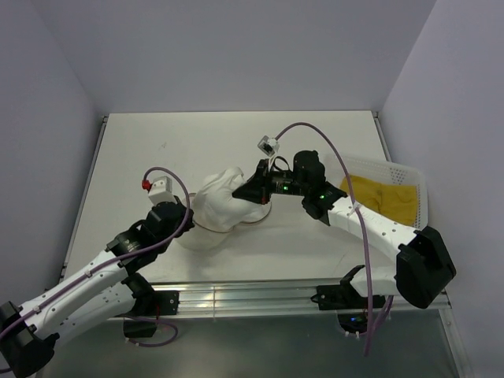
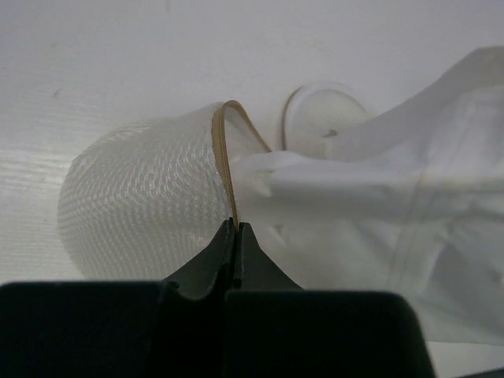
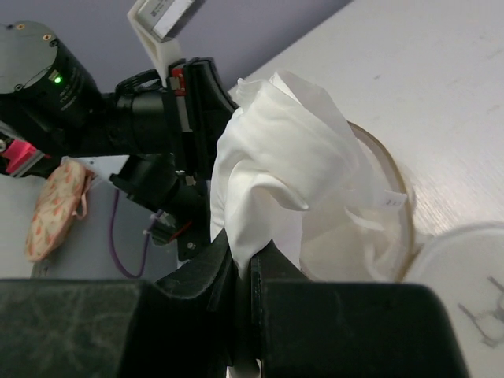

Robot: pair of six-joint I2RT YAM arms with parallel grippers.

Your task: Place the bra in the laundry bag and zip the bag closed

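The laundry bag (image 2: 134, 197) is a round white mesh pouch with a tan rim, lying mid-table (image 1: 193, 235). My left gripper (image 2: 235, 225) is shut on its tan rim (image 2: 224, 150) and holds the opening up. My right gripper (image 3: 250, 253) is shut on a white soft garment (image 3: 276, 150), which hangs bunched over the bag's opening (image 1: 220, 197). Mustard-yellow fabric lies in a basket at the right, away from both grippers (image 1: 253, 191).
A white plastic basket (image 1: 394, 168) stands at the table's right edge. A round white disc (image 2: 323, 118) lies beside the bag, also seen in the right wrist view (image 3: 465, 276). A pink patterned pouch (image 3: 55, 209) shows beyond the left arm.
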